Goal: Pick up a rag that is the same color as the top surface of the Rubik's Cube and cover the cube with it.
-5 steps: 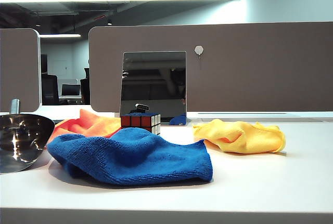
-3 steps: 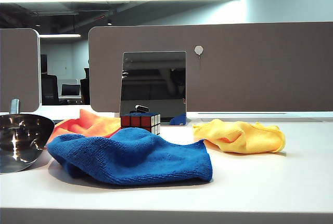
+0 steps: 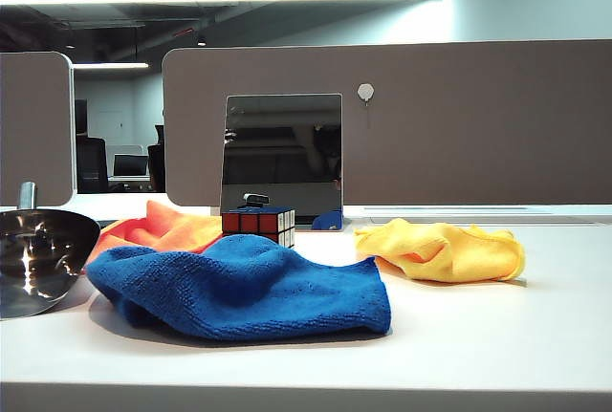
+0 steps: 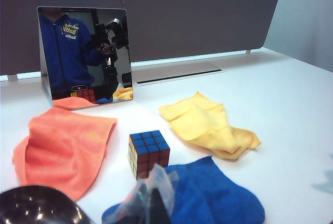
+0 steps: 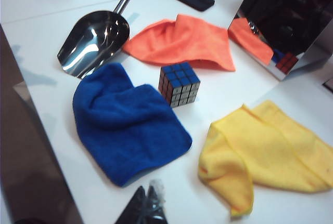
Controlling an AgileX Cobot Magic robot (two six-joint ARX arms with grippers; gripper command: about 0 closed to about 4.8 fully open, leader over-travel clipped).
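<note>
Approach step: the rag (image 5: 127, 122) lies untouched on the tabletop (image 5: 218, 96) beside the Rubik's Cube (image 5: 179, 83). The left gripper (image 4: 152, 203) is closed above; the right gripper's (image 5: 148, 206) jaws look together, though blurred. Next, descend and open.

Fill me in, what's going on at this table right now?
Nothing is held yet. Both arms hang above the table: the left gripper is shut, the right gripper looks shut too, both empty. The Rubik's Cube stands uncovered, blue face up, between three cloths. The blue rag lies crumpled beside it, untouched; the orange cloth and yellow cloth lie apart.
</note>
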